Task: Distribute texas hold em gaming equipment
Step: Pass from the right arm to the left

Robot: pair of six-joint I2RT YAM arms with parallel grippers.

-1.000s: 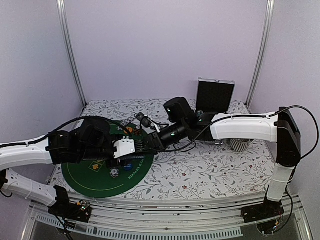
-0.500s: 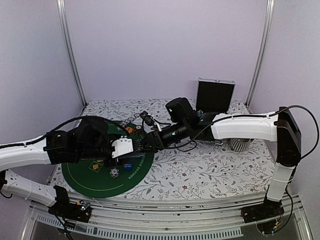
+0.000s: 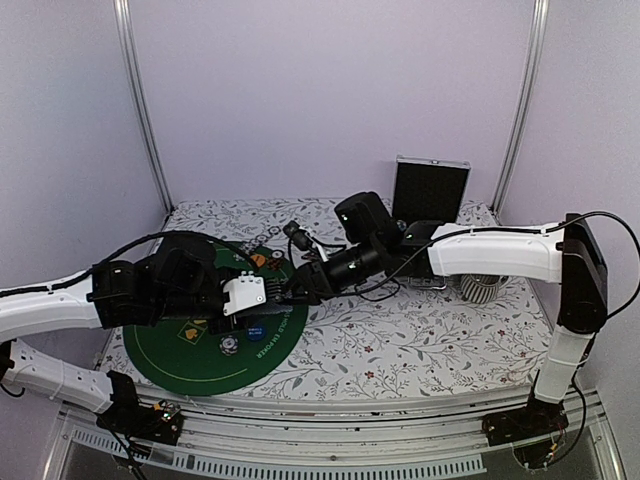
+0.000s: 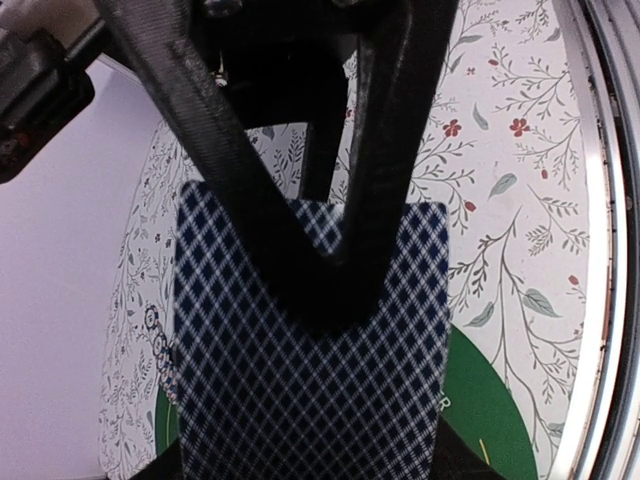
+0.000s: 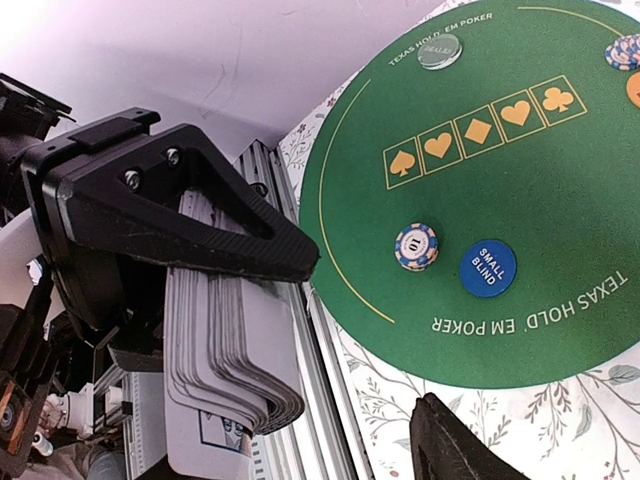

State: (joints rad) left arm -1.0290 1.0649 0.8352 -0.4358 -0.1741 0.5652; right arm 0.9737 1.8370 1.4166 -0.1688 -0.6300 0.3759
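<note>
My left gripper (image 3: 262, 299) is shut on a deck of playing cards (image 4: 300, 400) with blue diamond-patterned backs, held above the right part of the round green poker mat (image 3: 190, 355). The right wrist view shows the deck (image 5: 230, 360) edge-on under the left gripper's finger (image 5: 190, 215). My right gripper (image 3: 298, 286) is open and empty just right of the deck; one of its fingers (image 5: 450, 445) shows. On the mat lie a striped "10" chip (image 5: 416, 246), a blue "small blind" disc (image 5: 488, 268), a clear dealer disc (image 5: 440, 50) and an orange disc (image 3: 262, 261).
A silver-and-black case (image 3: 430, 190) stands open at the back right. A ribbed cup (image 3: 484, 289) sits under the right arm's forearm. The floral tablecloth (image 3: 420, 340) covers the table. The metal front rail (image 5: 320, 400) runs below the deck.
My right arm has shifted slightly to the right, its gripper drawing a little back from the deck. The left gripper still holds the deck in about the same place.
</note>
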